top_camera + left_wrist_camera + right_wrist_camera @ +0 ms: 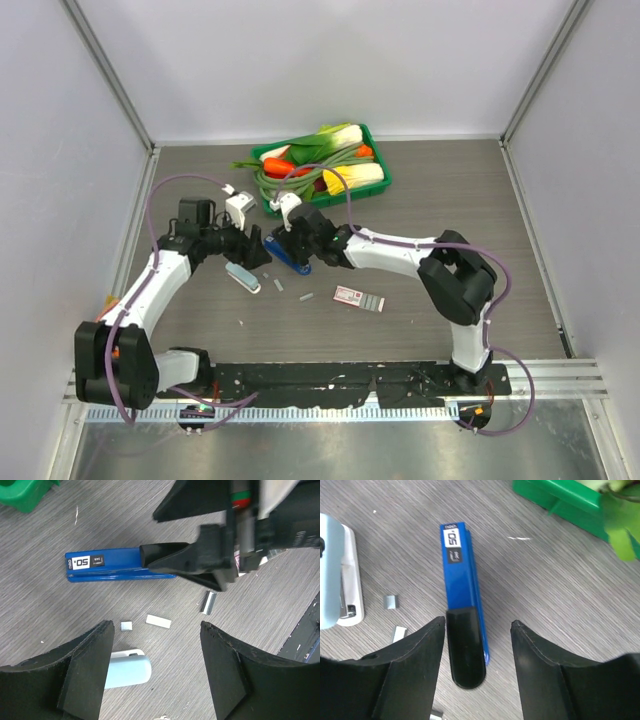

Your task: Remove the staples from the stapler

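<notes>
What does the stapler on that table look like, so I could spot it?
Find the green tray at the far side of the table. Just in front of it, lying flat, is the stapler. It is the only dark blue bar, with a black end; the oblong thing beside it is pale teal-and-white.

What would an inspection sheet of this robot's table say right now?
Surface: grey wood-grain table.
Job's things: blue stapler lying on the table; staples in short loose pieces beside it.
Clutter: green tray of vegetables, pale teal oblong, red-and-white box.
Hands: left hand open, empty; right hand open, straddling stapler's black end.
Cables: purple cables looping along both arms.
Surroundings: pale walls on three sides.
</notes>
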You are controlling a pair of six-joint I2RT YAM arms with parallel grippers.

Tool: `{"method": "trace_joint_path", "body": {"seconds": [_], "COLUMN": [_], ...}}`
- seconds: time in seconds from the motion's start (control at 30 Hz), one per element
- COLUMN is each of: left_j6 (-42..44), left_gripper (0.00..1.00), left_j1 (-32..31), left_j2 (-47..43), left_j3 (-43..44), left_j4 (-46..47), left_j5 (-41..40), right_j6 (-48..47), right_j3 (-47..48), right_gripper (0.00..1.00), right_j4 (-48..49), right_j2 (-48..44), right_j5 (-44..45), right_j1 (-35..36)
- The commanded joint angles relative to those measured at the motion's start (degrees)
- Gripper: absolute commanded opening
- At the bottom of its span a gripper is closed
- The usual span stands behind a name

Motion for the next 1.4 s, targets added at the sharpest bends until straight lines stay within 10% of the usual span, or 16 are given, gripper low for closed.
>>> {"method": "trace_joint_path", "body": {"seconds": [0.0, 0.3, 0.97, 1.37], "left_j6": [-1.7, -1.7, -1.3, -1.0], "left_gripper": [0.73, 0.73, 0.73, 0.73], "left_j1": [0.0, 0.1, 0.0, 0.0], "left_j2": [1.5, 1.9, 2.4, 2.2], "left_j3": [0.2, 0.2, 1.9, 2.3], "left_j4": [2.5, 3.3, 2.0, 1.8], "left_j5": [-0.6, -2.9, -3.6, -3.9], "right_j6": [0.6, 7.4, 12.4, 13.0], "right_j3": [-5.5, -16.0, -13.2, -13.2], "right_gripper": [0.62, 0.54, 0.59, 0.46], "right_j4": [8.7, 12.4, 16.8, 18.4], "right_j2": [-9.4, -19.5, -2.9, 0.6], "right_j5": [8.4, 15.3, 15.7, 16.9], "right_j1": [1.7, 12.3, 16.1, 16.0]}}
